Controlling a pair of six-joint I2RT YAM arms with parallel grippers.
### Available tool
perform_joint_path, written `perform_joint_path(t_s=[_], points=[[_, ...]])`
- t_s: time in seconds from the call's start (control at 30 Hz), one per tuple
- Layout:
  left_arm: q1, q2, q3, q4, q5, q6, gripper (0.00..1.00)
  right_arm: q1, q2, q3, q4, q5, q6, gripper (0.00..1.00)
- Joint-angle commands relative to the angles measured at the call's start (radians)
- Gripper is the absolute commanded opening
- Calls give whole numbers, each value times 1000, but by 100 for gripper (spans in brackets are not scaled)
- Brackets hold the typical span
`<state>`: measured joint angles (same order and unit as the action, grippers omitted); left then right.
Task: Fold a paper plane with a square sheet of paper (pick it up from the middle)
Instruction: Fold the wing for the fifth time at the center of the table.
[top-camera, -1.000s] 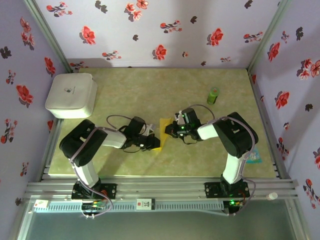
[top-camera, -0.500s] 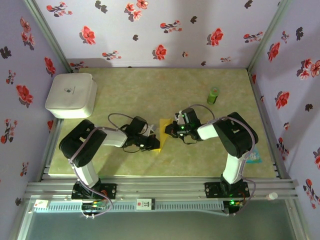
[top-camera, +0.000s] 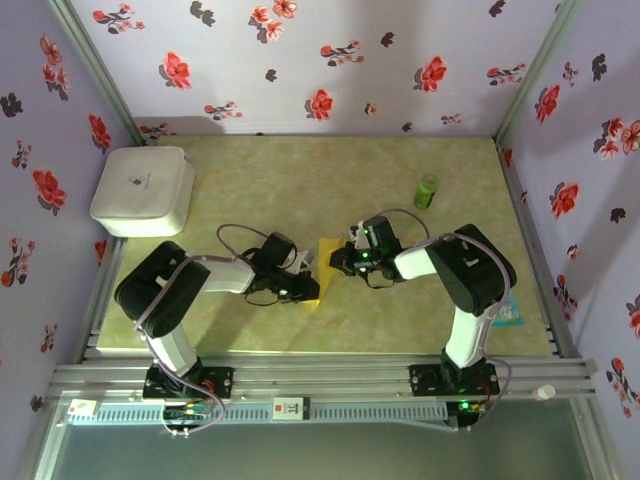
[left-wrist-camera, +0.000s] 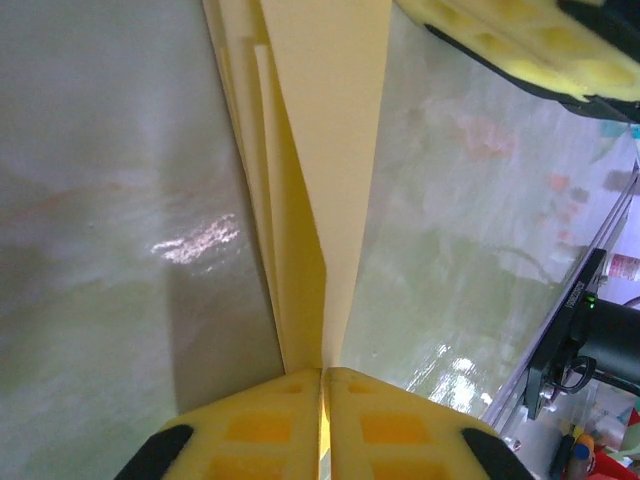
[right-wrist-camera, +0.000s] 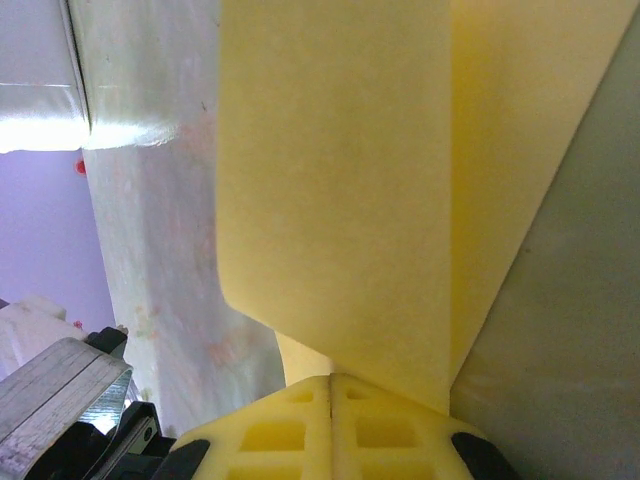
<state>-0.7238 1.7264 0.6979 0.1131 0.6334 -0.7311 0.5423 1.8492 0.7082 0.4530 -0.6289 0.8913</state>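
The yellow sheet of paper (top-camera: 324, 262) lies mid-table, folded into a slim, pointed plane shape with several layers. My left gripper (top-camera: 306, 288) is at its near end, shut on the narrow tip (left-wrist-camera: 323, 375); the folded layers (left-wrist-camera: 320, 150) fan away from the fingers along a centre crease. From the right, my right gripper (top-camera: 341, 262) is shut on the far part of the paper. In the right wrist view the gripper (right-wrist-camera: 331, 384) pinches a broad flap (right-wrist-camera: 340, 180). Its yellow fingers (left-wrist-camera: 520, 40) show in the left wrist view.
A white rounded box (top-camera: 143, 190) sits at the back left. A small green cylinder (top-camera: 427, 190) stands at the back right. A teal item (top-camera: 510, 312) lies by the right wall. Flowered walls close three sides; metal rails (top-camera: 320, 378) run along the near edge.
The left arm's elbow has shifted slightly left. Both grippers stay shut on the paper, which has barely moved.
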Motion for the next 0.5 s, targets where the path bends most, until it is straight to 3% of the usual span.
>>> perform_joint_path(t_s=[0.0, 0.13, 0.47], points=[[-11, -14, -24, -125, -24, 23, 3, 13, 52, 2, -49, 66, 2, 5], [-11, -19, -24, -118, -23, 21, 0, 14, 51, -1, -50, 65, 2, 6], [-3, -171, -37, -112, -76, -14, 20, 16, 51, 4, -43, 66, 9, 5]])
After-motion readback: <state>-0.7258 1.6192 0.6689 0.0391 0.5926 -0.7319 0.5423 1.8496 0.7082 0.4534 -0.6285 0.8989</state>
